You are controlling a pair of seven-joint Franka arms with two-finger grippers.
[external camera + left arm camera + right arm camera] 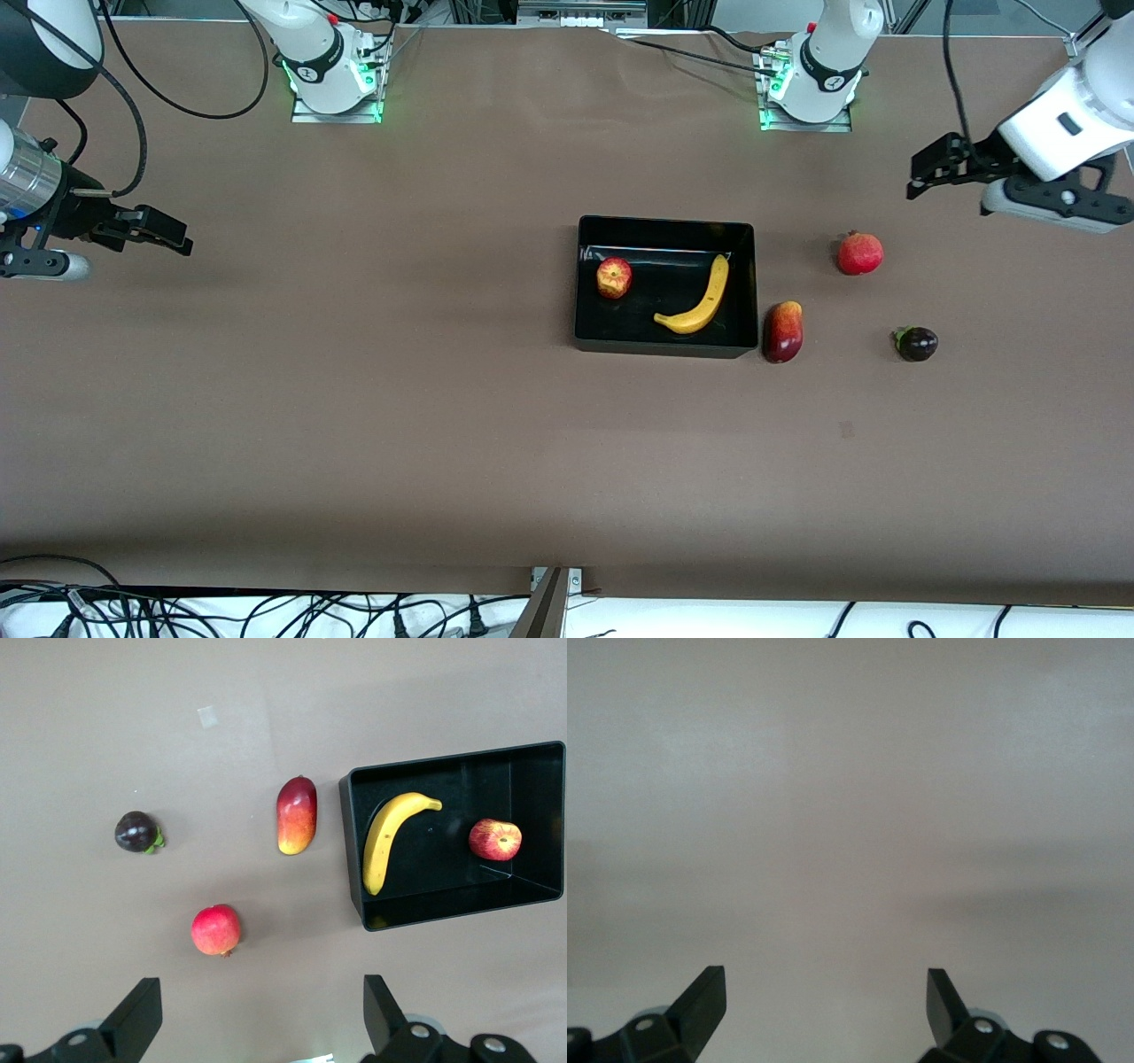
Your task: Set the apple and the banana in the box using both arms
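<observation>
The black box stands near the table's middle, toward the left arm's end. The apple and the yellow banana both lie inside it. The left wrist view shows the box, the banana and the apple too. My left gripper is open and empty, held up over the table at the left arm's end; its jaws stand wide apart. My right gripper is open and empty over bare table at the right arm's end.
A red and orange mango lies right beside the box's wall at the left arm's end. A plain red round fruit and a dark purple round fruit lie farther toward the left arm's end. Cables run along the table's front edge.
</observation>
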